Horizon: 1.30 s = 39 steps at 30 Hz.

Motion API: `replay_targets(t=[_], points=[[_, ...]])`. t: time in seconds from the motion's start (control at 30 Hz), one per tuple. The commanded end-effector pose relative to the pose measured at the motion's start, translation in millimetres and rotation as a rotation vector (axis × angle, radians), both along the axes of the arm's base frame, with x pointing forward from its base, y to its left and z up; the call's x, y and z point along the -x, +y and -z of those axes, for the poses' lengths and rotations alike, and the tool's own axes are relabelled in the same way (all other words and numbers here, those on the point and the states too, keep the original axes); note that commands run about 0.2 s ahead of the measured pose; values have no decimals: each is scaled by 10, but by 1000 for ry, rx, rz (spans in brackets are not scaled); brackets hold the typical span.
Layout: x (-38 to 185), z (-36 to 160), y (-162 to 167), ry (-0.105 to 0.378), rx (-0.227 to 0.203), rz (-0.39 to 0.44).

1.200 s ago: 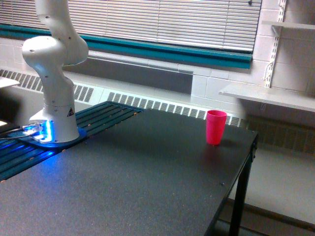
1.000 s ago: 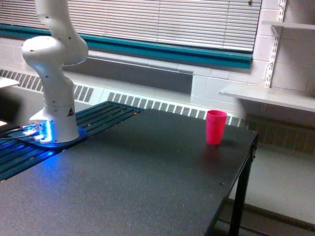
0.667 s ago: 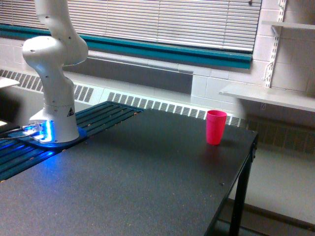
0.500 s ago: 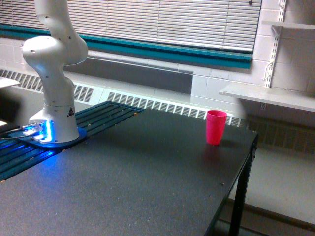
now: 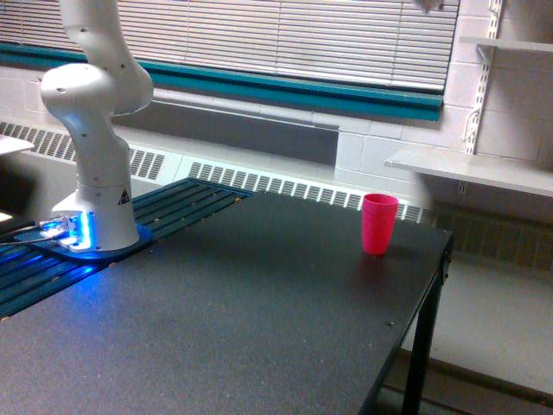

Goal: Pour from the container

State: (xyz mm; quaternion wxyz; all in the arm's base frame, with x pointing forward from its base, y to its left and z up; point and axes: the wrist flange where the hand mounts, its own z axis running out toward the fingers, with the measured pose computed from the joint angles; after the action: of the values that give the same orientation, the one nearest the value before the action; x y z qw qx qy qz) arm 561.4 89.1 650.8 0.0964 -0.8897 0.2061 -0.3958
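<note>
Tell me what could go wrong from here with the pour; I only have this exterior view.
1. The gripper and the container are out of frame; only the arm's base and lower links show, so alignment over the pink cup cannot be checked.
2. The pink cup stands near the table's far corner, close to the edge on the exterior view's right. A nudge could tip it off, and a missed pour may spill to the floor.
3. The cup looks narrow and tall, so it may topple easily.

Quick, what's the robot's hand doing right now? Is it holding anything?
Gripper: not in view. Only the arm's base shows, and a blurry bit at the top edge can't be identified. The pink cup stands alone on the table.
</note>
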Motion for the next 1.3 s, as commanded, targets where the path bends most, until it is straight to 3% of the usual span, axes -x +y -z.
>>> replay_targets(t=[0.03,0.77,1.3], points=[[96,246,350,21,50,-89],[305,1332,852,175,148,-250],[497,2079,993,304,149,-308]])
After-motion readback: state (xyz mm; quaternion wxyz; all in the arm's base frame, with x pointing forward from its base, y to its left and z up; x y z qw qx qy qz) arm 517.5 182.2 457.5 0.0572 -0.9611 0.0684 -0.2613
